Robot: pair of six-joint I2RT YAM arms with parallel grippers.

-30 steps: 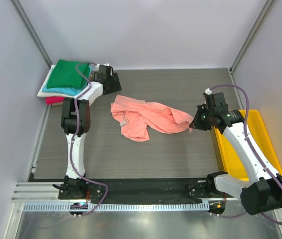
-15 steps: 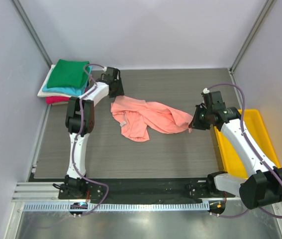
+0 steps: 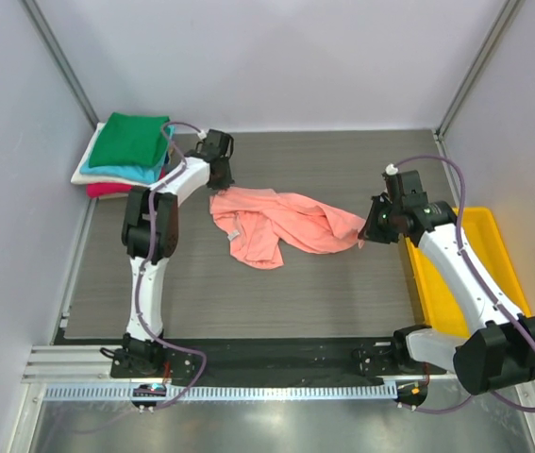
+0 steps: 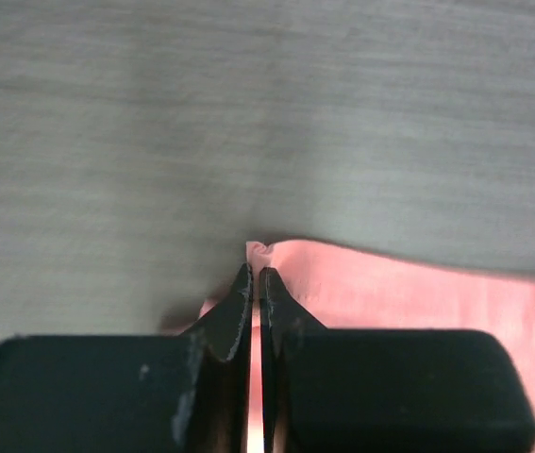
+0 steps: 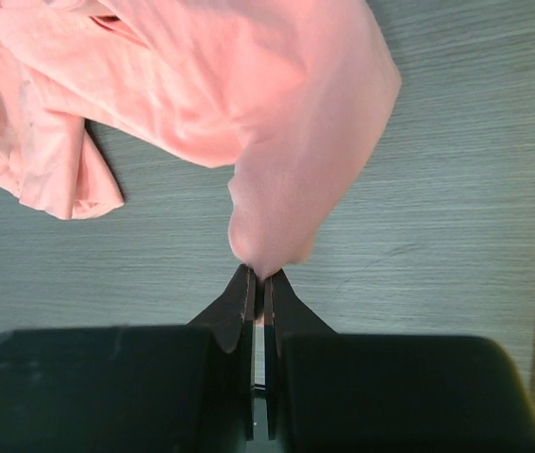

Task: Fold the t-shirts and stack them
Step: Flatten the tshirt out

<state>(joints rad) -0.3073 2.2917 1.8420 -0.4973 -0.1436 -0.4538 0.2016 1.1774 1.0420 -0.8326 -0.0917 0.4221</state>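
Observation:
A crumpled salmon-pink t-shirt [image 3: 281,224] with a small white neck label lies across the middle of the grey table [image 3: 248,293]. At its far left corner my left gripper [image 3: 218,185] is shut on the cloth; the left wrist view shows a pinch of pink fabric [image 4: 380,288] between the closed left gripper [image 4: 257,271]. My right gripper [image 3: 365,236] is shut on the shirt's right end, and in the right wrist view the shirt [image 5: 248,94] hangs from the closed right gripper [image 5: 259,275]. Folded t-shirts [image 3: 125,151], green on top of teal, cream and red-pink, are stacked at the back left.
A yellow plastic bin [image 3: 465,274] stands at the table's right edge, under the right arm. White walls close in the table on the left, back and right. The arm bases sit on a metal rail [image 3: 248,377] at the near edge.
My left gripper moved a short way to the pink shirt's far left corner and closed on it. The right gripper kept its hold and barely shifted.

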